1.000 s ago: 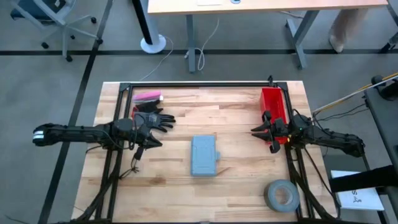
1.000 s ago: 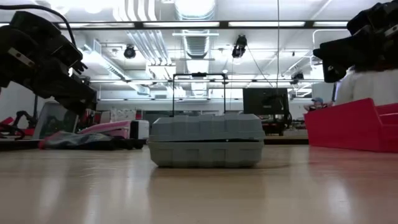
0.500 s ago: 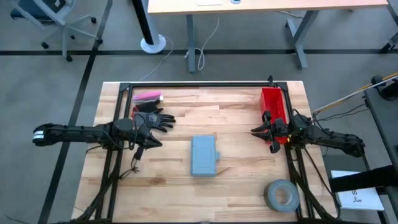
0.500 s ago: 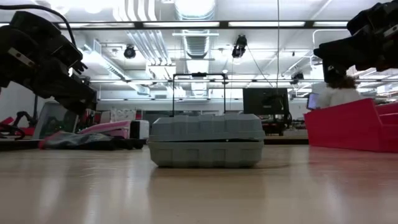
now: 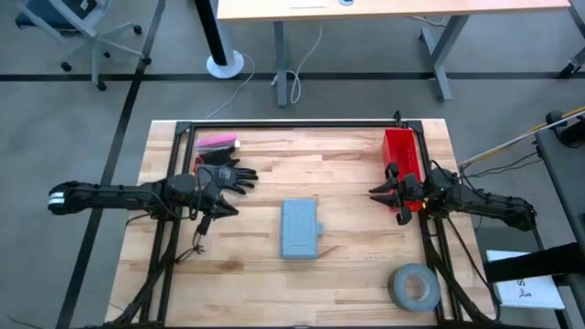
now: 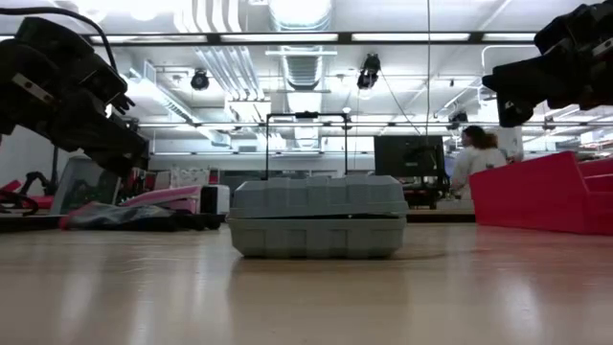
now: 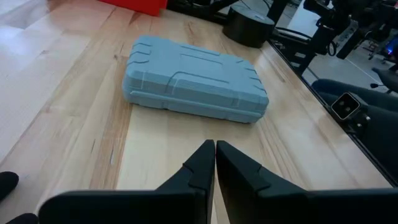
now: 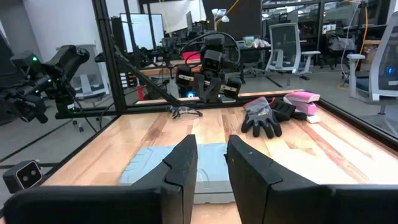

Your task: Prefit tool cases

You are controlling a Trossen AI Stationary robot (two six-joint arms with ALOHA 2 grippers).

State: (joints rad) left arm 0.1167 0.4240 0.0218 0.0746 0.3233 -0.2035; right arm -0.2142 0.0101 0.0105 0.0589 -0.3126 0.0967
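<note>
The grey-blue tool case (image 5: pixel 300 227) lies closed and flat on the wooden table, near the middle; it also shows in the low view (image 6: pixel 318 217). My left gripper (image 7: pixel 215 149) is shut and hovers to the left of the case (image 7: pixel 193 78), pointing at it, a hand's width away. My right gripper (image 8: pixel 211 152) hangs above the table to the right of the case (image 8: pixel 180 165), fingers slightly apart with nothing between them. In the high view the left gripper (image 5: pixel 224 206) and right gripper (image 5: pixel 377 192) face each other across the case.
A red bin (image 5: pixel 402 157) stands at the far right beside my right arm. A grey tape roll (image 5: pixel 413 286) lies at the near right corner. Black gloves (image 5: pixel 233 174) and a pink object (image 5: pixel 218 143) lie at the far left. A black frame (image 5: pixel 292 125) borders the table.
</note>
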